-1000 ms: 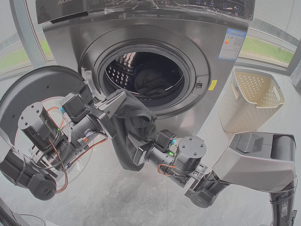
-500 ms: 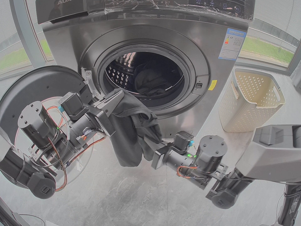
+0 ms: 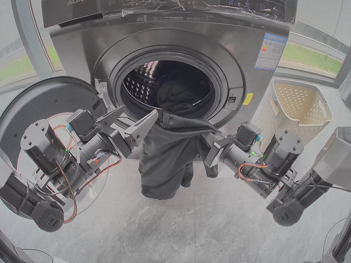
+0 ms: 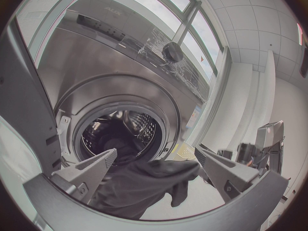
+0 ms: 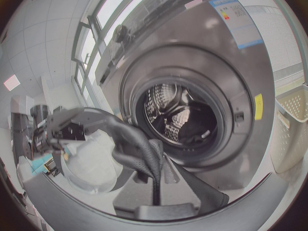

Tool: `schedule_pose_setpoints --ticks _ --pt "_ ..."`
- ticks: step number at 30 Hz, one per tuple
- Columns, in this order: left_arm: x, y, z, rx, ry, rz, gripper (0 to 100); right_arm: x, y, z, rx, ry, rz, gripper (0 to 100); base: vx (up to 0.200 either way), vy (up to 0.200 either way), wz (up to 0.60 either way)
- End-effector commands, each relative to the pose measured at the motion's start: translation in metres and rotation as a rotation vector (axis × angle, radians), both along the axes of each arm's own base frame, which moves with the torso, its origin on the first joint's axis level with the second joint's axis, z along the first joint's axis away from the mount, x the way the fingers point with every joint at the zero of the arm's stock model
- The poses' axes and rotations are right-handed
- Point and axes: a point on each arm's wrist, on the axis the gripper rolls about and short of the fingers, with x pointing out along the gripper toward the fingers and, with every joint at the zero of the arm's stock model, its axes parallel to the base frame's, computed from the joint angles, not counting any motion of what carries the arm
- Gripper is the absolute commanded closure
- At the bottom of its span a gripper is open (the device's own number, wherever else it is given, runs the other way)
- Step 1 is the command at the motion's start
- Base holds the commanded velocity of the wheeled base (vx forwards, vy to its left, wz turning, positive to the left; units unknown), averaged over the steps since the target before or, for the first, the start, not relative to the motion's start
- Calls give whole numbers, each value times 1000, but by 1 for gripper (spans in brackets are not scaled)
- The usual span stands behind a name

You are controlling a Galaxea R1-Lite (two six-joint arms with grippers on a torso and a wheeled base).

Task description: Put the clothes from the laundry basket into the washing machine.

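Pinching limp dark garment [image 3: 166, 157] in my clamped right gripper [image 3: 209, 137]; matte cloth hung before round steel opening of washing machine [image 3: 219, 37]. My left gripper [image 3: 128, 123] gaped, wedge-shaped fingers [image 3: 144, 125] spread. Perforated cream laundry basket [image 3: 292, 117] stood beside.

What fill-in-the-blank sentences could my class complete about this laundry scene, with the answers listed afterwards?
1. The washing machine has its door swung ___.
2. The right gripper is ___ on the dark garment hanging in front of the opening.
3. The laundry basket stands on the floor to the robot's ___ of the washing machine.
4. Another dark piece of clothing already lies inside the ___.

Missing words: open; shut; right; drum.
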Motion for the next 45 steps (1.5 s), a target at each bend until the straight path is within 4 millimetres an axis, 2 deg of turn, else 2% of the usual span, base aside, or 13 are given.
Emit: schedule_pose_setpoints --ticks 1,11,17,20,25,33,40,45 --pt "-7 0 -14 30 56 -13 0 4 1 36 88 -107 -5 100 0 0 0" --pt "-21 -1 -42 95 166 -46 0 -1 4 43 83 -137 15 100 0 0 0" --pt "-19 3 -52 116 199 -27 0 -18 5 53 71 -154 67 100 0 0 0" --pt "-14 8 -58 132 223 -3 0 -35 9 56 57 -133 111 100 0 0 0" --pt "-9 10 -71 158 266 17 0 -48 13 56 56 -127 146 100 0 0 0" --pt "5 14 -91 197 306 50 0 -54 8 43 17 -88 157 100 0 0 0" --pt "9 9 -98 208 321 36 0 -54 11 40 10 -84 174 100 0 0 0" --pt "20 4 -110 246 325 41 0 -62 18 41 13 -87 216 100 0 0 0"
